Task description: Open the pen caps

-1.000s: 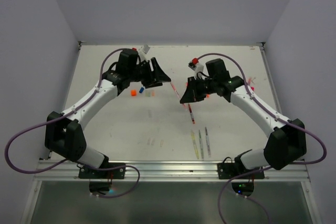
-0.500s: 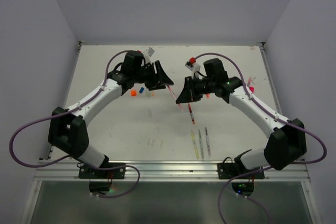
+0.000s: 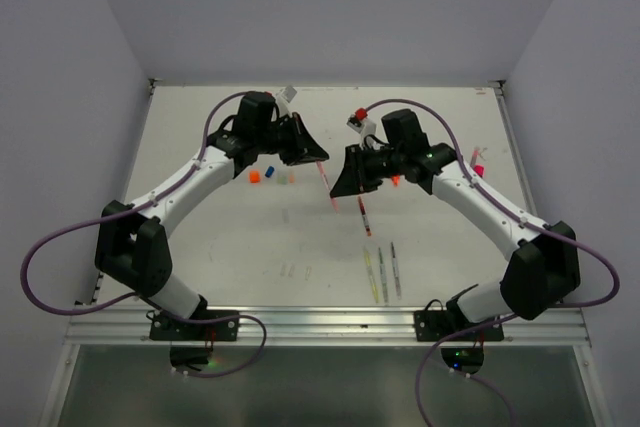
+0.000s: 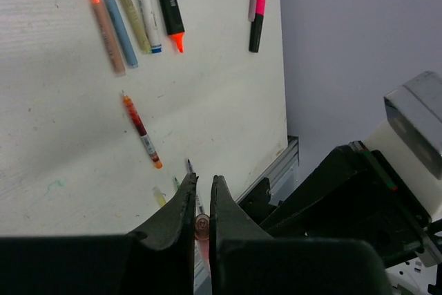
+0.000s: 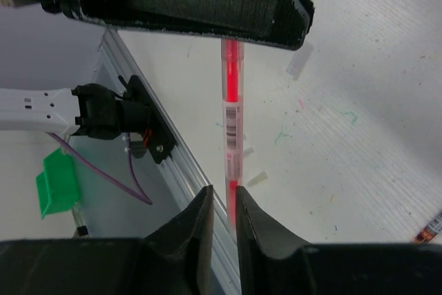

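A slim red pen (image 5: 231,94) hangs in the air between my two grippers. My left gripper (image 4: 200,182) is shut on one end of it, which shows end-on as a pink disc between the jaws. The pen's other end sits between the fingers of my right gripper (image 5: 222,195). It touches the right finger there, with a gap to the left finger, so the jaws stand open. From above, both grippers meet over the table's middle around the pen (image 3: 325,176). Loose caps, orange (image 3: 255,176), blue (image 3: 270,169) and pale green (image 3: 290,177), lie left of it.
Another red pen (image 3: 362,215) lies on the table under the right gripper. Three thin pens (image 3: 382,273) lie near the front edge. Several uncapped pens (image 4: 121,12), a black highlighter with an orange tip (image 4: 169,1) and a pink-tipped one (image 4: 256,22) lie in the left wrist view.
My left gripper has moved right to the pen's free end and shut on it. The right gripper's jaws have loosened around the pen's other end.
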